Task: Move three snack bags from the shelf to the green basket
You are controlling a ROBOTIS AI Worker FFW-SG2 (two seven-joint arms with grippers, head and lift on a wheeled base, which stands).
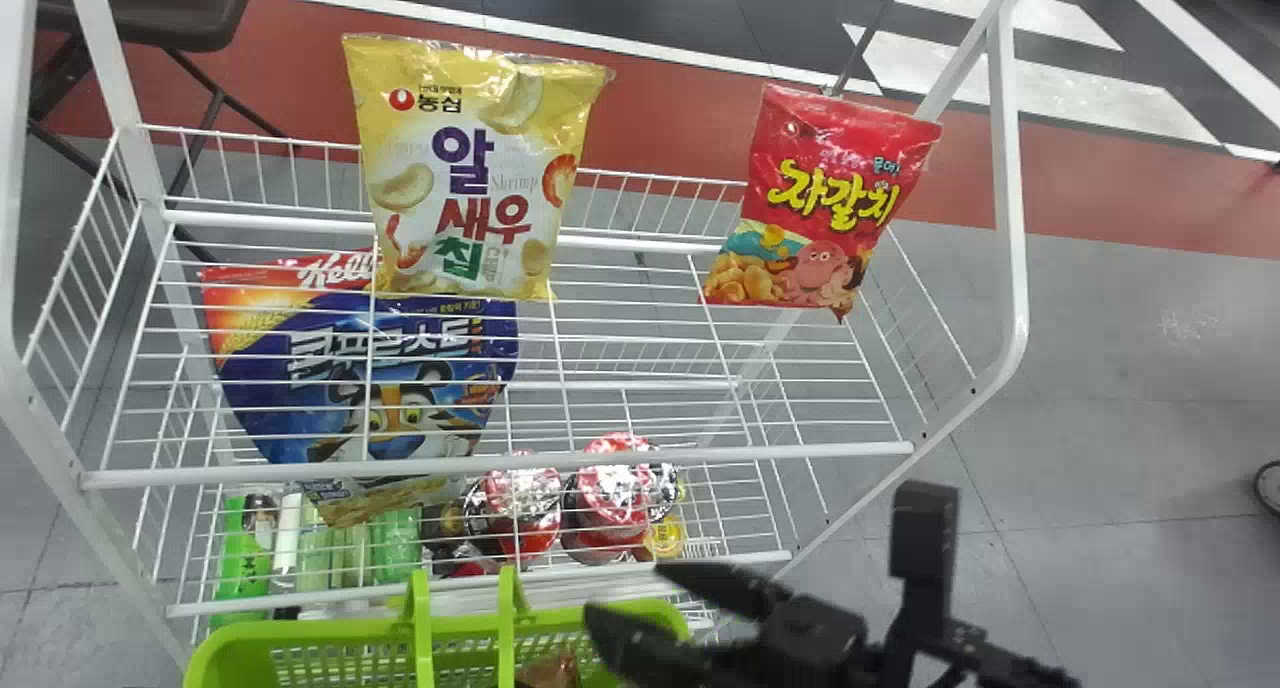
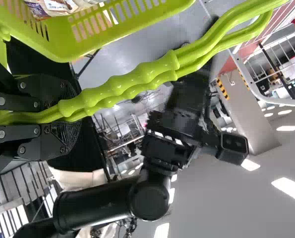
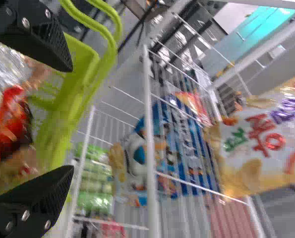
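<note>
Over the right rim of the green basket, my right gripper stands open. In the right wrist view the open right gripper has nothing between its fingers, with the basket and a red snack bag inside it beyond. My left gripper is shut on the basket handles. Upright on the top shelf are a yellow snack bag at left and a red snack bag at right. The basket also holds a bag in the left wrist view.
The white wire shelf has side posts. A blue cereal bag leans below the yellow one. Green bottles and red-lidded cups stand lower down, behind the basket. A dark chair is at the back left.
</note>
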